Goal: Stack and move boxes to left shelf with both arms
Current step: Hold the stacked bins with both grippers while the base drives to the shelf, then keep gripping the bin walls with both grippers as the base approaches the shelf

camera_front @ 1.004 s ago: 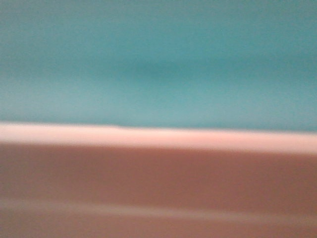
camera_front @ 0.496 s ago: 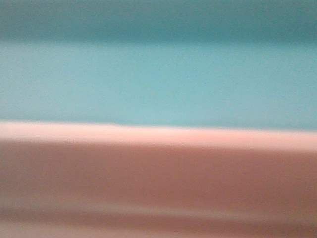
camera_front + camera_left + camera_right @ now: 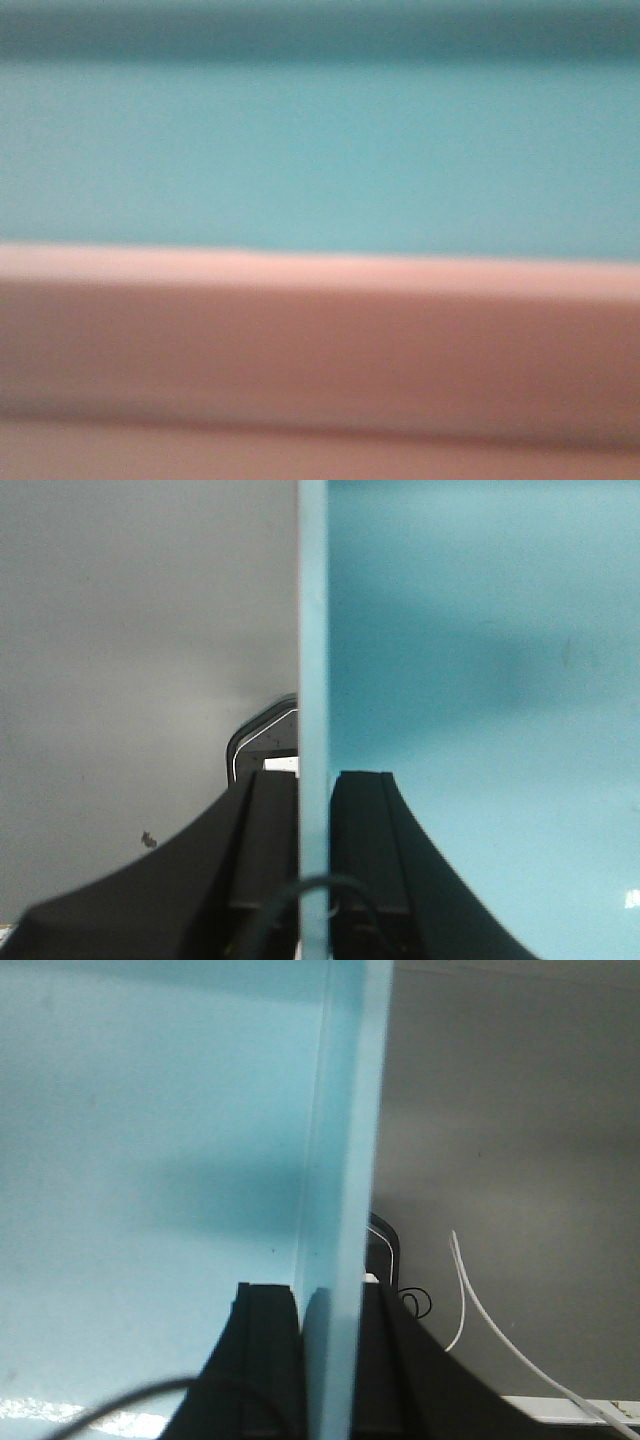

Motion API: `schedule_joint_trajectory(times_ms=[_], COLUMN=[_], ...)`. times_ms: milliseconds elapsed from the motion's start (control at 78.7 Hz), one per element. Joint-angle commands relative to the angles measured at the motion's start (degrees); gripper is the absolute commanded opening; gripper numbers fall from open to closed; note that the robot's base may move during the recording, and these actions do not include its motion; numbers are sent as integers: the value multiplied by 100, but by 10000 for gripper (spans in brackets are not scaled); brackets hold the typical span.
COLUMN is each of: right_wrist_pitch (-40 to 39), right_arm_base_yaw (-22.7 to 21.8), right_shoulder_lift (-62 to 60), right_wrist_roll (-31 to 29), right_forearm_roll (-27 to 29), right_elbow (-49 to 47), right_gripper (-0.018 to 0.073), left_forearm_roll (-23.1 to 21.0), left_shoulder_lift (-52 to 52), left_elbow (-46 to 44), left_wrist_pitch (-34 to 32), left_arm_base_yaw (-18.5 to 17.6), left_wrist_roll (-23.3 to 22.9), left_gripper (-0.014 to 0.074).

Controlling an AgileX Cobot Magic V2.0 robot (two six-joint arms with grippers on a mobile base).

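Observation:
The front view is filled, very close and blurred, by the sky-blue tub (image 3: 320, 150) above the salmon pink tub (image 3: 320, 340), whose pale rim crosses the frame. My left gripper (image 3: 314, 810) is shut on the blue tub's side wall (image 3: 313, 630), one finger inside and one outside. My right gripper (image 3: 328, 1310) is shut on the opposite wall (image 3: 345, 1110) the same way. The blue tub's inside (image 3: 480, 680) shows in both wrist views (image 3: 150, 1140). The left shelf is out of view.
Grey floor (image 3: 130, 630) lies below the left side. On the right side grey floor (image 3: 510, 1140) carries a white cable (image 3: 470, 1300) and a black cable loop (image 3: 412, 1303). A dark rounded object (image 3: 262, 735) shows under the left wall.
In the front view the blue tub's dark upper band has appeared at the top and the pink tub's lower ridge has shifted up slightly; the tubs moved a little relative to the camera.

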Motion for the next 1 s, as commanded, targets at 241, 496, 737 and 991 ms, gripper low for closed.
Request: schedule_joint_trajectory(times_ms=[241, 496, 737, 991], right_wrist_pitch=[82, 82, 82, 82], right_arm_base_yaw=[25, 25, 25, 25], right_shoulder_lift=[-183, -183, -183, -183], right_wrist_roll=[-72, -72, -72, -72], right_forearm_roll=[-131, -139, -139, -139], right_elbow=[-223, -223, -223, -223], right_gripper=[67, 67, 67, 67], left_forearm_roll=[166, 166, 166, 166], left_shoulder_lift=[-163, -163, -163, -163], left_elbow=[-213, -213, -213, -213], left_wrist_pitch=[275, 275, 275, 275], left_arm_base_yaw=[-37, -37, -37, -37], left_wrist_roll=[3, 3, 3, 3], left_gripper=[-4, -4, -4, -4])
